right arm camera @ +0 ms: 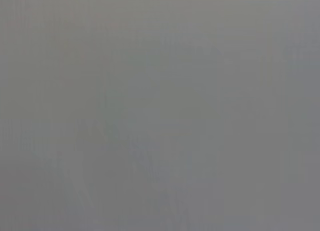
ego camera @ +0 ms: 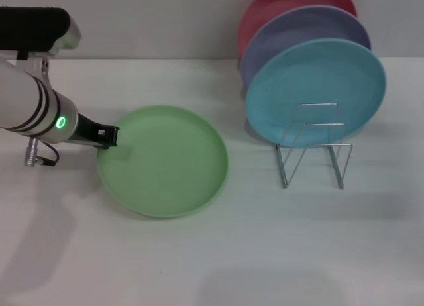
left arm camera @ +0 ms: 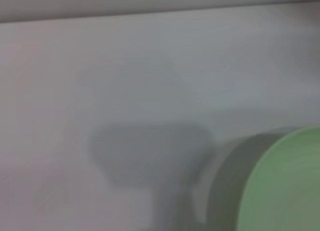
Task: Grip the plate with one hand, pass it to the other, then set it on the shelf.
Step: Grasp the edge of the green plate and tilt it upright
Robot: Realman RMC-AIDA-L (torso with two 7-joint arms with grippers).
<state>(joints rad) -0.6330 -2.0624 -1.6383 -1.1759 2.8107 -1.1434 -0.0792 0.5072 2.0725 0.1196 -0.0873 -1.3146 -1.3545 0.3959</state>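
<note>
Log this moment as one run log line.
left gripper: at green plate rim | plate: flat on table | rack: three plates | right arm: unseen

Round light green plastic plate (ego camera: 165, 161): uniform pale green, no pattern. Standing plates behind it: sky-blue plate (ego camera: 317, 92), lavender plate (ego camera: 301, 29), pinkish-red plate (ego camera: 278, 2), all plain. Thin wire rack (ego camera: 314, 147): silver. Left arm (ego camera: 30, 107): white-silver, black bands, green light; black left gripper (ego camera: 106, 136). White table (ego camera: 265, 253).
</note>
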